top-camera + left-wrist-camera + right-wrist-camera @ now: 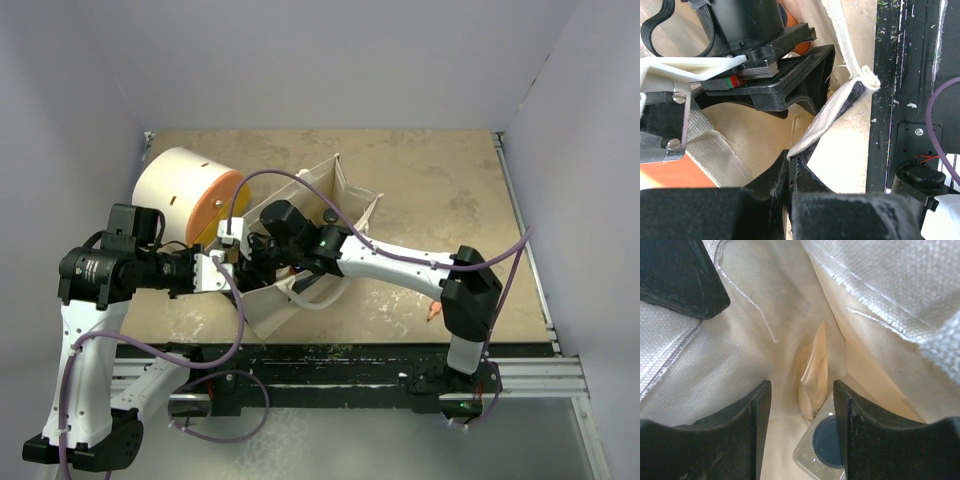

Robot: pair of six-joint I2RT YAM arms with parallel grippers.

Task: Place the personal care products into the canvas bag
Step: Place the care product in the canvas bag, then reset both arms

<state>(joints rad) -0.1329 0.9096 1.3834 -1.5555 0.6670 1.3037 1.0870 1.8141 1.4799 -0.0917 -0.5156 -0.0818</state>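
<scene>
Near the middle of the table (430,190), left of centre, the canvas bag (268,308) stands with the right gripper (801,390) down inside it, jaws apart and holding nothing. Beyond it a beige bottle (814,370) and a clear bottle (827,442) with a dark cap lie in the bag. The left gripper (789,172) is clenched on the bag's rim. To finish well, the right arm should lift straight out through the mouth, clear of the fabric, with the rim held taut.
</scene>
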